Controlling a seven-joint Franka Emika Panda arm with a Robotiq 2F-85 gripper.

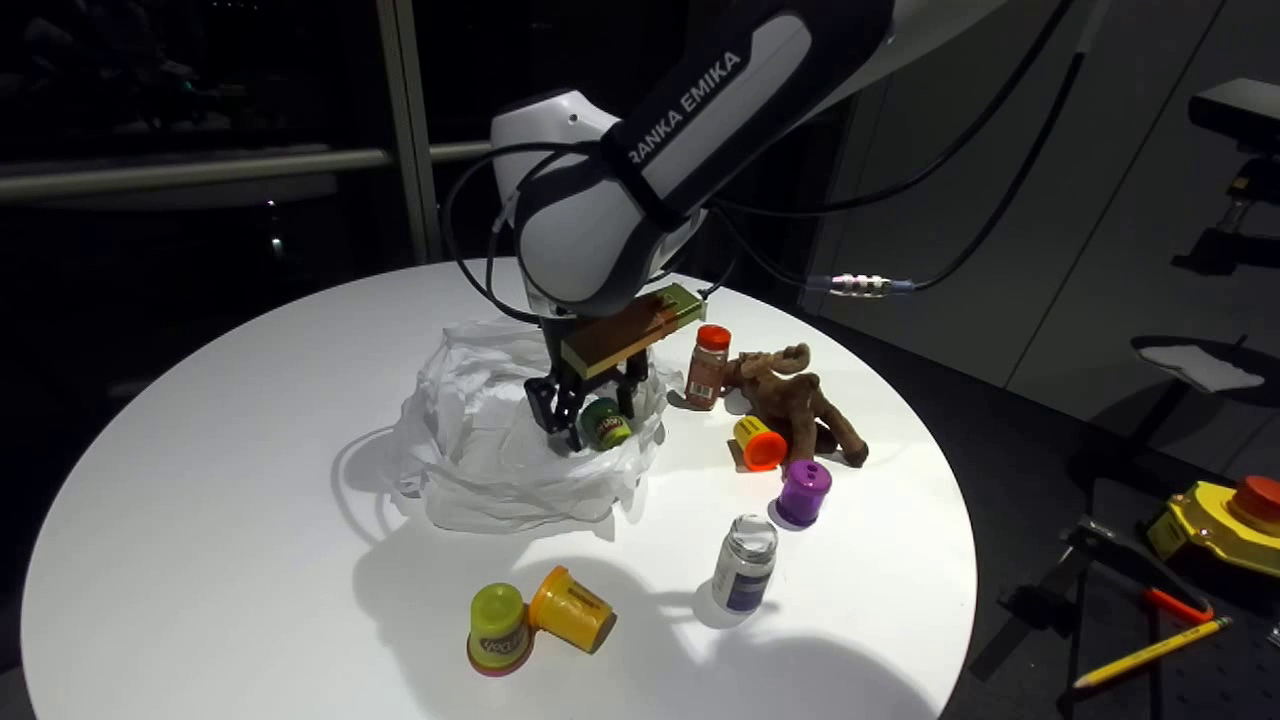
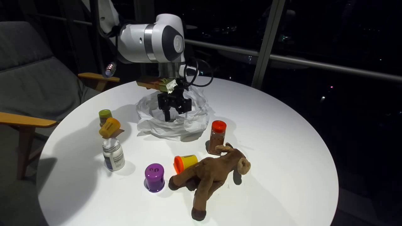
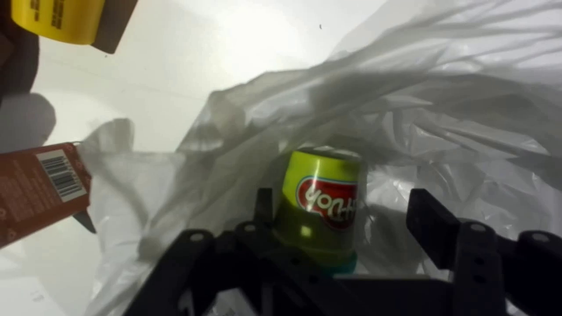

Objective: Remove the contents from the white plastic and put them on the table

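In both exterior views the white plastic (image 1: pixel 470 440) lies crumpled and spread on the round white table (image 1: pixel 230 500). Inside it rests a green tub (image 3: pixel 322 193) with a red label and teal lid. My gripper (image 3: pixel 344 213) reaches down into the plastic, open, its fingers on either side of this tub. The left finger is close to the tub; a clear gap separates the right finger from it. Other contents stand or lie on the table: the brown plush animal (image 2: pixel 213 171), a red-lidded bottle (image 2: pixel 217 138), a yellow tub with orange lid (image 2: pixel 186 163) and a purple container (image 2: pixel 154 177).
Also on the table are a white jar (image 1: pixel 745 565), a yellow-green tub (image 1: pixel 499 628) and an orange-yellow tub (image 1: pixel 570 608) touching it. The red-lidded bottle stands right beside the plastic. An armchair (image 2: pixel 28 72) sits past the table's edge.
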